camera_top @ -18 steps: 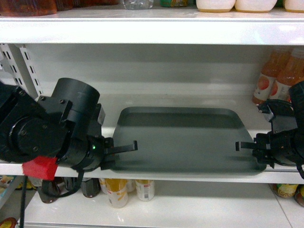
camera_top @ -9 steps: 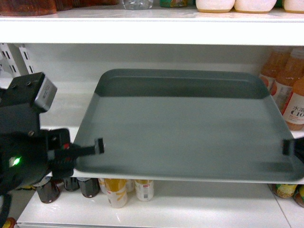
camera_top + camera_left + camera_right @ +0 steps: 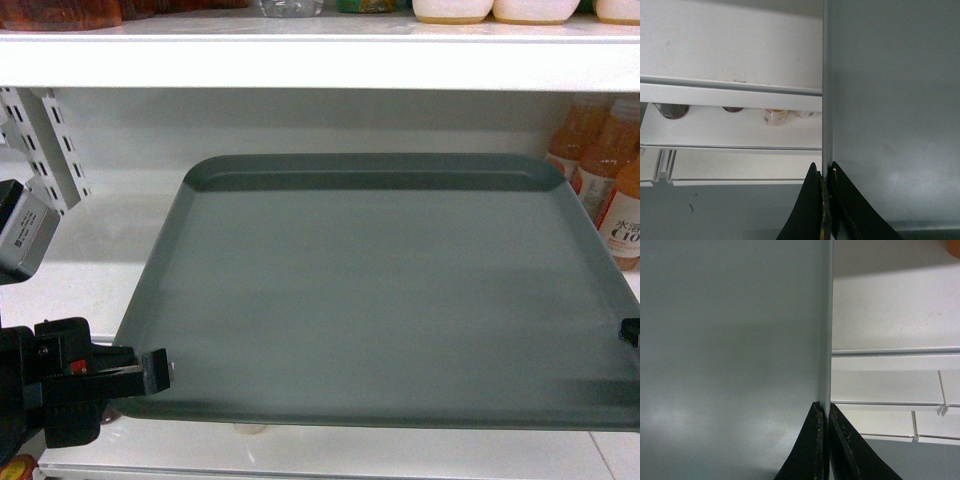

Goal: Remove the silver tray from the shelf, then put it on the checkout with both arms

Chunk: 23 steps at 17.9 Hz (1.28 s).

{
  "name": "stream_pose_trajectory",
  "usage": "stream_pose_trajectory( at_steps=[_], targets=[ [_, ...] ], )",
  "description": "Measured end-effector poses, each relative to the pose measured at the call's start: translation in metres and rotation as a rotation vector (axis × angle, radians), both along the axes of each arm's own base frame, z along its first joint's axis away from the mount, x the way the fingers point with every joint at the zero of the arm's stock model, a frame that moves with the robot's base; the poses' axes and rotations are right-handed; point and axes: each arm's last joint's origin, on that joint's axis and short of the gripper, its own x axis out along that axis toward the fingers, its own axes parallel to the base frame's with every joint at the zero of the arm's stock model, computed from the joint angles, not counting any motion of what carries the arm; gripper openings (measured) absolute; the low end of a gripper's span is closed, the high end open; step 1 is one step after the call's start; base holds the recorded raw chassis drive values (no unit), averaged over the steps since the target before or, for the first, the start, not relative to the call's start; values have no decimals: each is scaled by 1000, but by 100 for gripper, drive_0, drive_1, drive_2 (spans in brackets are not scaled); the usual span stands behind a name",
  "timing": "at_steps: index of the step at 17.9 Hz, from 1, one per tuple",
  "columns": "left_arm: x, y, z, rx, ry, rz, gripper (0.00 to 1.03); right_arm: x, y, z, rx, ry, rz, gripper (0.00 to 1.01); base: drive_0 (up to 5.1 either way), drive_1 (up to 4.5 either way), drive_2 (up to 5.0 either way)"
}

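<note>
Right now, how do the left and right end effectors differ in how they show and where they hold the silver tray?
The left end effector is plain in the head view, at the silver tray's left rim; the right end effector shows only as a sliver at the frame edge, on the right rim. The left sits lower in that view than the right. In the wrist views, both are clamped on a rim.

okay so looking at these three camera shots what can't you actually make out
- Right tool: in the head view only a sliver shows at the right edge; the frame cuts off the rest.
- Shelf under the tray: the tray hides most of it in the head view.
- Bottle labels: only partly readable.
- Left tool body: cropped by the left wrist view's bottom edge.
</note>
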Motion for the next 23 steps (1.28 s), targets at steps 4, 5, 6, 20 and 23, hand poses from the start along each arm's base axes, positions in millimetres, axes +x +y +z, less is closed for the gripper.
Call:
stream_pose_trajectory(
  at_steps=[4,5,6,20,23],
  targets=[
    [0,0,0,0,0,0,3,0,0,0,0,-1,0,2,5,-415,426],
    [0,0,0,0,1,1,3,0,0,0,0,-1,1,2,4,-417,425],
    [0,0,0,0,0,0,3,0,0,0,0,3,0,2,0,-421,422],
    [0,0,0,-1,-3,0,3,0,0,0,0,-1,0,2,2,-420,423],
    [0,0,0,1,1,0,3,0,0,0,0,3,0,2,2,-420,423]
  ],
)
